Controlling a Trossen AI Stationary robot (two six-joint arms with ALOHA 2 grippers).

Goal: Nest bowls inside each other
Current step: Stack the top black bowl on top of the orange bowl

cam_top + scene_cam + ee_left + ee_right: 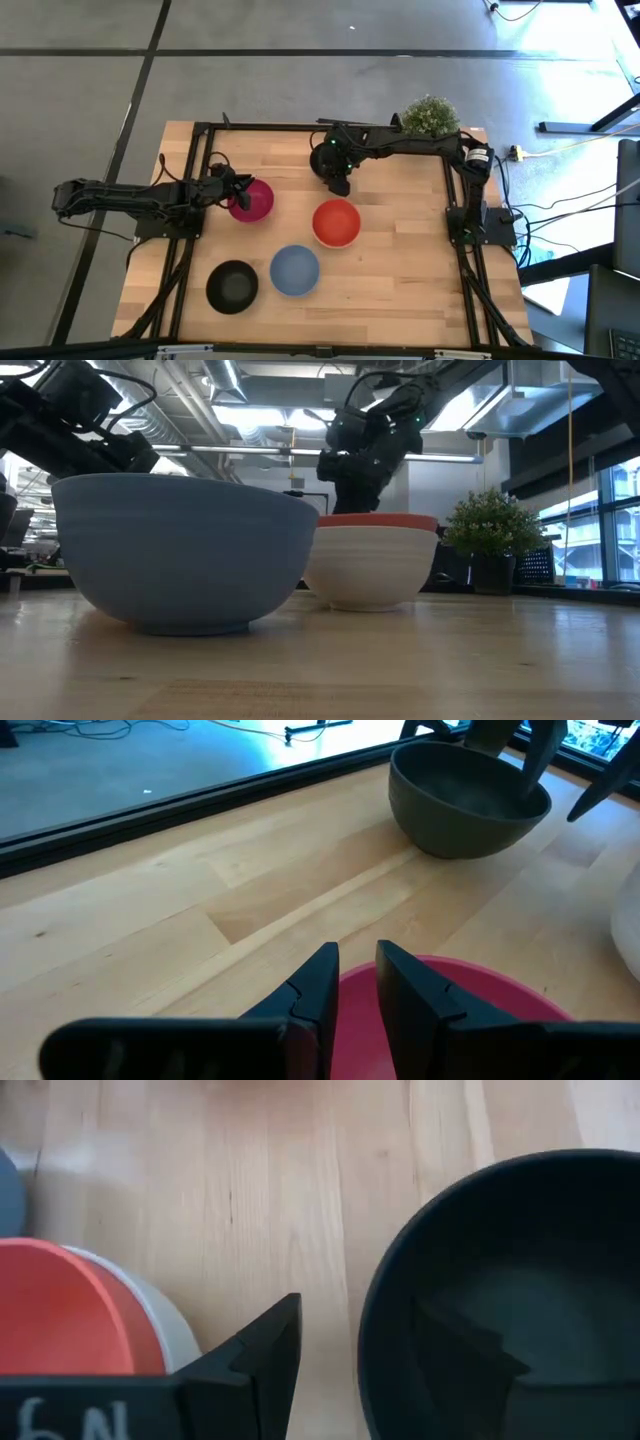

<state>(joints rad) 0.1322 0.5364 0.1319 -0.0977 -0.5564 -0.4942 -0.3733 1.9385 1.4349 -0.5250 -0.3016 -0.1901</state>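
L gripper sat over the far-left part of the magenta-pink bowl, mid-left of the table. In the left wrist view its fingers stood close together above the pink bowl, the rim running behind them; not pinching the rim, as far as the pics showed.

R gripper was at the black bowl near the table's far edge, centre. Right wrist view: one finger outside the wall, the other inside the black bowl, w/ the rim between them; whether they actually clamped it, can't tell. In the low view that arm hung above and behind the red bowl.

Red bowl sat in the white bowl, red rim showing just above the white one, middle of the table. Blue bowl stood alone, nearer the front, just beside the second black bowl at front-left; the two rims nearly touched. Pink and red/white stack were apart w/ a gap of bare wood between.

Open room: the whole right half of the table front was bare wood, also the far-left corner strip. Potted plant stood at the far-right corner, well apart from all bowls. Black frame rails ran along both side edges and the far edge.
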